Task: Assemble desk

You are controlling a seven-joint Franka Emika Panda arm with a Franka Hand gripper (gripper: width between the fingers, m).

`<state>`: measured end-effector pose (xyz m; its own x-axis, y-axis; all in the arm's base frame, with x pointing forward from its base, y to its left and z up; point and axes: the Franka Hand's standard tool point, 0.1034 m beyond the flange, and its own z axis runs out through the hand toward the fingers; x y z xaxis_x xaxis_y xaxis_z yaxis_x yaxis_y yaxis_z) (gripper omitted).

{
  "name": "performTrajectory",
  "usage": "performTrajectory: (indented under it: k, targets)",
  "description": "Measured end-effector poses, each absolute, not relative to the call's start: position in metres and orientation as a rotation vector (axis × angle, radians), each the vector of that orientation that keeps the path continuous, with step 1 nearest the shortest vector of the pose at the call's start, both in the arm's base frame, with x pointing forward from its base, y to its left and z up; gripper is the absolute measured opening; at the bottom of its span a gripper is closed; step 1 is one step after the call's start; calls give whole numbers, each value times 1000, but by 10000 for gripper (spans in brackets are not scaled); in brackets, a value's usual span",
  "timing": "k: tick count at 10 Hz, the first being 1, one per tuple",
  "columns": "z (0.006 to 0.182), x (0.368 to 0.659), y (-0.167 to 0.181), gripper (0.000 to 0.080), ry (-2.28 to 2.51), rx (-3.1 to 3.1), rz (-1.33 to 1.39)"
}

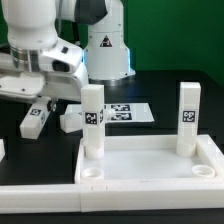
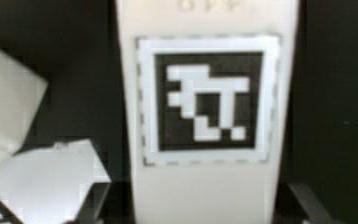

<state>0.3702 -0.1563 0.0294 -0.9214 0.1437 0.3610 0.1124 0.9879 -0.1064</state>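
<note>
A large white rimmed plastic tabletop [image 1: 150, 168] is laid on the black counter [image 1: 165, 95], with one short white tagged leg [image 1: 92, 120] and a second leg [image 1: 188, 115] stood upright at its far corners. A third leg [image 2: 202, 110] is held between the fingers of the hand [image 1: 47, 103].

The arm [image 1: 42, 45], at the exterior view's upper left, is glossy white with rounded shells and dark joint seams (a tapered white segment [image 1: 106, 52] at upper centre bears a small black mark).
</note>
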Motion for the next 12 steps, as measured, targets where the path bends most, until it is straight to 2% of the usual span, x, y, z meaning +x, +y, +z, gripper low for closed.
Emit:
performTrajectory:
  k: [5, 6, 7, 8, 9, 10, 12]
  targets:
    - [24, 368, -161, 285, -2743, -96, 143]
    - [24, 367, -163, 455, -2743, -105, 142]
    - [31, 368, -175, 578, -2757, -154, 139]
    - [43, 372, -184, 578, -2779, -191, 144]
    - [54, 379, -187, 636, -2801, -290, 170]
    - [59, 388, -183, 646, -2783, -590, 262]
    - [59, 395, -177, 649, -2761, -768, 305]
